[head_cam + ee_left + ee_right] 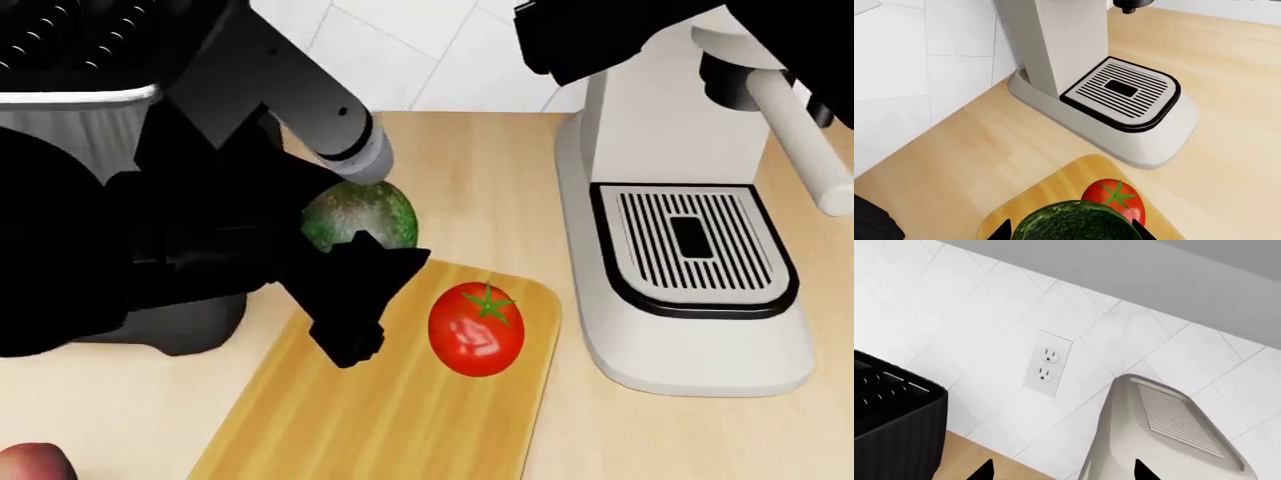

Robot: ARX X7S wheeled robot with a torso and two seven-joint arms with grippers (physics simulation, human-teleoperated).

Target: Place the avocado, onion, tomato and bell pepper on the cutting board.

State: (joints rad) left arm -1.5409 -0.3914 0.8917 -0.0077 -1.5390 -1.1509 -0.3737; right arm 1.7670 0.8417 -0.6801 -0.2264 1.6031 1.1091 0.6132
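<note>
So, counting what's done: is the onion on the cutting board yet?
No; in the head view only the tomato lies on the cutting board, with the avocado in the left claw.

Avocado point(358, 215) half hidden behind left claw point(358, 300); board point(400, 420) cut off at head view's bottom edge; pepper point(30, 462) barely showing at corner; right claw point(1062, 471) tips only, grip unclear.

Pale wooden countertop point(467, 170) shows only at the bottom edge, meeting a white tiled wall point(974, 315). A white double wall socket point(1047, 364) sits mid-frame on the tiles. At right stands a cream coffee machine point(681, 190); a black slatted appliance point(894, 410) sits lower left.
</note>
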